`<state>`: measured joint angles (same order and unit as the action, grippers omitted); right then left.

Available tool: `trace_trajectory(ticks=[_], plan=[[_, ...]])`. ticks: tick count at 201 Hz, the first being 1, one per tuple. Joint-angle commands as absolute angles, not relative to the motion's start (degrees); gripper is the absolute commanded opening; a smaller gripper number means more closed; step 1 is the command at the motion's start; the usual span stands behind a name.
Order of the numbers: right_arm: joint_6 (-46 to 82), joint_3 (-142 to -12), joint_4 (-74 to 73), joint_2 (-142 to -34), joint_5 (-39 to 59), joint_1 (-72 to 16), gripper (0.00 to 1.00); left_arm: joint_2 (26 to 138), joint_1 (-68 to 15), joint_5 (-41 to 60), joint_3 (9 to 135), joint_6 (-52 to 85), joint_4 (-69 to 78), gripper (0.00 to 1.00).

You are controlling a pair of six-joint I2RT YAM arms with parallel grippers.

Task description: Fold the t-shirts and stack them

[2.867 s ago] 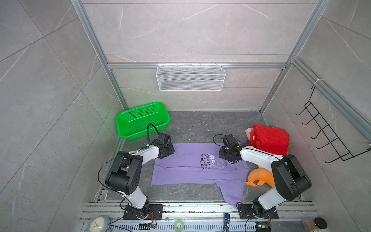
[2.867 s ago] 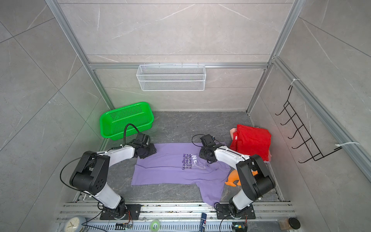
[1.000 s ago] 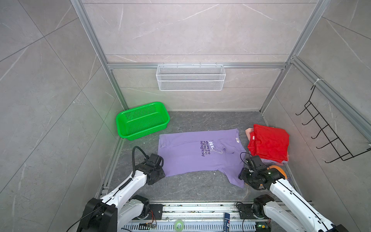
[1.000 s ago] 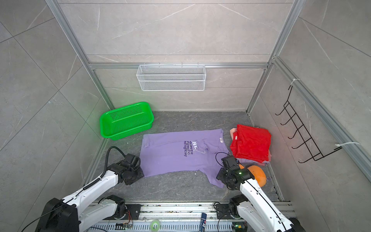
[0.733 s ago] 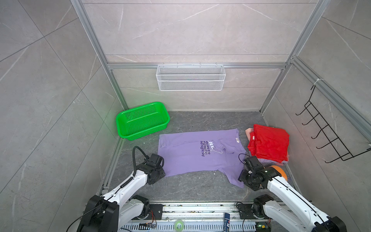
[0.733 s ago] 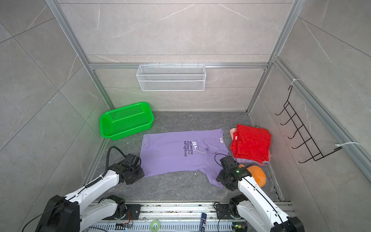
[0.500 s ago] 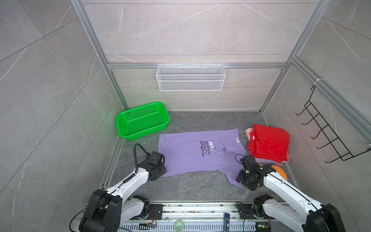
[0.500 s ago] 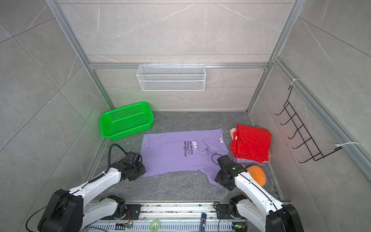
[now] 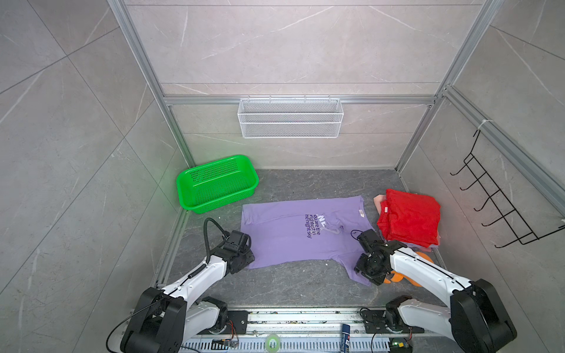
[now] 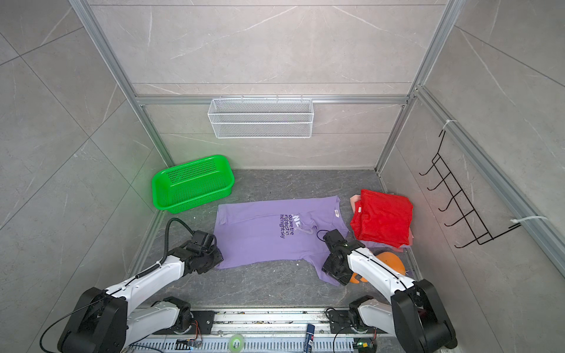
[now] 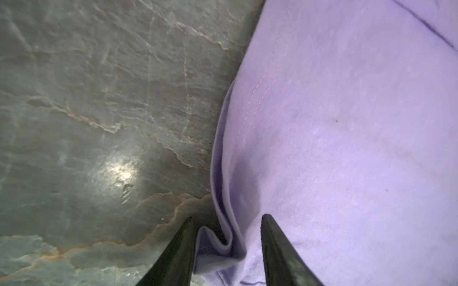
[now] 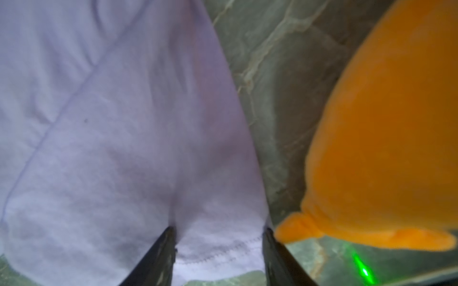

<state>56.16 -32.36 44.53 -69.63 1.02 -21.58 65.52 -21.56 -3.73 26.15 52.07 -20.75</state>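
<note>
Lavender tee (image 11: 347,123) hem sits bunched between the fingers of the left gripper (image 11: 226,218) — jaws apart, straddling the edge, one finger over bare floor (image 11: 99,99) and one over cloth, nothing pinched. Right gripper (image 12: 218,227) is much the same: jaws apart on either side of the sleeve hem, tips down at the fabric. Both arms reach low and forward from the near rail with wrists tipped down. The left one is at the tee's near-left corner and the right one at the near sleeve.

The tee lies spread flat mid-floor, print up, collar toward the right. Orange plush (image 12: 384,136) is just beside the right gripper with only a strip of floor between it and the sleeve — tight on that side. Red tee (image 9: 409,217) sits folded on a pink one (image 9: 378,200) by the right wall, near the collar edge. Green basket (image 9: 224,200) is in the far-left corner, near the tee's far-left corner but apart from it. Bare floor runs along the tee's near edge and behind it to the back wall.
</note>
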Motion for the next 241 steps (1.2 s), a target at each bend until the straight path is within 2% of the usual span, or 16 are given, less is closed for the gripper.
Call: trace_trajectory(ticks=[1,31,51,72,86,101,122,169,206,241], plan=[[60.4,-30.8,41.7,-71.9,3.2,-22.0,0.57,66.1,-21.6,-1.1,23.6,53.1,-21.2,0.46],[68.3,-22.3,30.1,-71.7,7.4,-23.2,0.51,65.8,-21.6,-1.1,23.0,53.2,-19.9,0.44],[69.4,-23.5,32.9,-69.9,3.5,-24.8,0.42,66.2,-21.7,-1.2,23.0,53.2,-19.3,0.39],[68.6,-26.0,35.5,-68.2,-0.2,-26.0,0.22,67.3,-21.6,-1.4,23.0,52.8,-18.4,0.31],[67.3,-28.0,35.7,-67.6,-2.0,-26.3,0.09,68.3,-21.6,-1.5,23.2,52.3,-17.9,0.23],[65.7,-31.0,36.0,-67.5,-3.6,-27.1,0.00,69.3,-21.6,-1.1,24.0,51.8,-18.1,0.13],[63.0,-37.1,38.7,-67.1,-7.0,-29.2,0.00,68.5,-21.6,-0.2,25.4,51.2,-19.4,0.00],[55.6,-51.4,39.0,-69.8,-12.0,-30.0,0.00,64.7,-21.4,-2.1,32.3,48.6,-25.4,0.00],[49.9,-62.1,35.7,-79.1,-17.4,-29.4,0.00,68.8,-18.5,-4.4,39.0,44.6,-25.4,0.00],[47.1,-68.8,31.9,-85.5,-16.0,-25.2,0.00,74.2,-15.1,-3.3,45.3,42.1,-23.8,0.00]])
